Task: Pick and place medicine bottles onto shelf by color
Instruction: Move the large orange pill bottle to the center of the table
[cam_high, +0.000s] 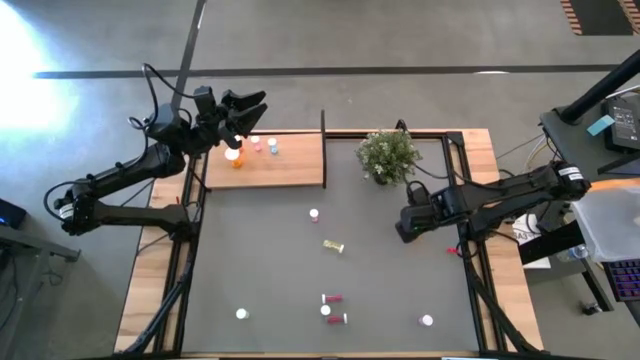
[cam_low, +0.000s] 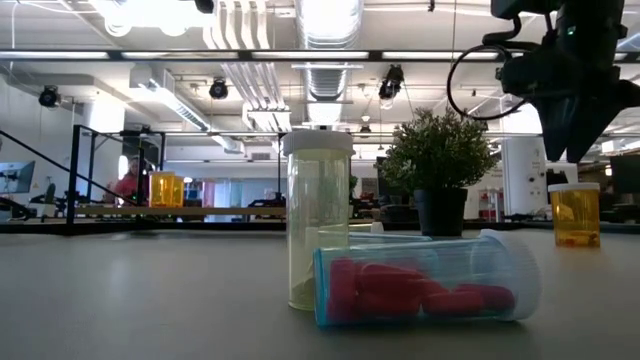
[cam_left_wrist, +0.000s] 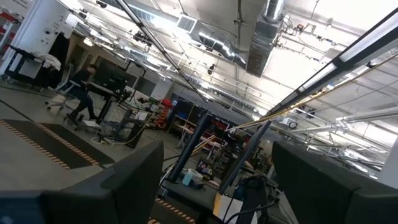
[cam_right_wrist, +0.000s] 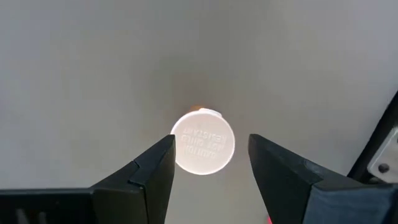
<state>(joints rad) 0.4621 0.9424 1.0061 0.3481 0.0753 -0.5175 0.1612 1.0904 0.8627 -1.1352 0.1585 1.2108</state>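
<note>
the right gripper (cam_right_wrist: 210, 163) hangs over the grey mat (cam_high: 260, 260) at about three o'clock, just below the potted plant (cam_high: 388, 155), fingers spread apart with nothing between them; an orange bottle (cam_right_wrist: 203, 142) stands right beneath the gap (seen cap-up). the left gripper (cam_high: 243, 108) is lifted at eleven o'clock over the far edge of the shelf (cam_high: 290, 165), fingers parted and empty. the shelf holds two orange bottles (cam_high: 234, 156), a pink one (cam_high: 256, 145) and a blue one (cam_high: 272, 146). other bottles lie scattered toward six o'clock.
</note>
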